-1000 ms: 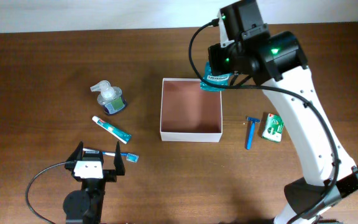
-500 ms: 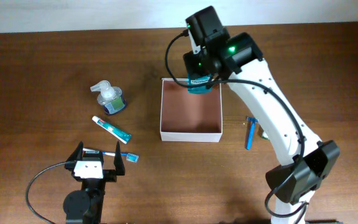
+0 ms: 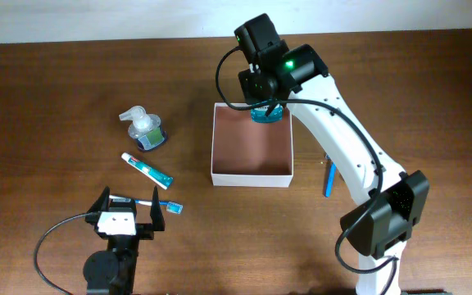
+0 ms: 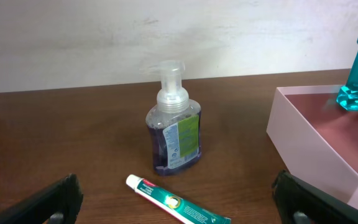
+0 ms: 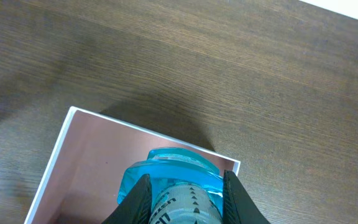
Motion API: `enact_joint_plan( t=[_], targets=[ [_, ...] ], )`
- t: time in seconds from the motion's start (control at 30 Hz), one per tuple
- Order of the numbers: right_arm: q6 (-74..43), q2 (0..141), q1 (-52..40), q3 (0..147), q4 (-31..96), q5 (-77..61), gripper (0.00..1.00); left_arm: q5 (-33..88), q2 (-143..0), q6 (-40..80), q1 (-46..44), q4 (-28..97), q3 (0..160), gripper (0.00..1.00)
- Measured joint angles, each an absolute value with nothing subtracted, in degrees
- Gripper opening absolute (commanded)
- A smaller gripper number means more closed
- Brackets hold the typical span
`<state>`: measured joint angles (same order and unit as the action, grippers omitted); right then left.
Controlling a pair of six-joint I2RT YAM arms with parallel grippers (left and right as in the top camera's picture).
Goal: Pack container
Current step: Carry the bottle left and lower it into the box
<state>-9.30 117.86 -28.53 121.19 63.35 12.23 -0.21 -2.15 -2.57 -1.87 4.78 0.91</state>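
My right gripper (image 5: 184, 196) is clamped on a teal bottle (image 3: 267, 113), one finger (image 5: 137, 198) on each side of its body. The bottle stands upright over the far right corner of the container (image 3: 248, 152). From my left wrist its base looks low inside that corner, but I cannot tell if it touches the floor.

The container sits mid-table (image 3: 56, 82), square and shallow, with white walls and a pinkish-brown inside. Apart from the bottle, it holds nothing that I can see.

My left gripper (image 3: 128, 211) hovers near the table's front edge with its jaws spread wide, gripping nothing. A toothbrush (image 3: 161, 204) lies under it, its head sticking out to the right. Just beyond lies a toothpaste tube (image 3: 147, 170), and beyond that stands a pump bottle (image 3: 144, 131), both well left of the container. A blue razor (image 3: 329, 182) lies right of the container, partly hidden by my right arm.
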Motion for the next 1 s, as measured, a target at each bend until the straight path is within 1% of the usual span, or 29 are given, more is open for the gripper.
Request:
enact_joint_plan(
  t=[0.2, 0.53, 1.0],
  targets=[
    [-10.6, 120.4, -28.0, 121.2, 63.3, 14.2, 0.22, -0.2, -2.1, -2.6, -1.9, 4.8, 0.9, 0.99],
    [-10.8, 120.5, -23.3, 121.2, 62.9, 13.9, 0.22, -0.2, -2.2, -2.6, -1.9, 4.8, 0.9, 1.00],
    [-12.3, 123.3, -23.1, 121.2, 62.5, 12.7, 0.22, -0.2, -2.2, -2.6, -1.9, 4.8, 0.9, 0.99]
  ],
)
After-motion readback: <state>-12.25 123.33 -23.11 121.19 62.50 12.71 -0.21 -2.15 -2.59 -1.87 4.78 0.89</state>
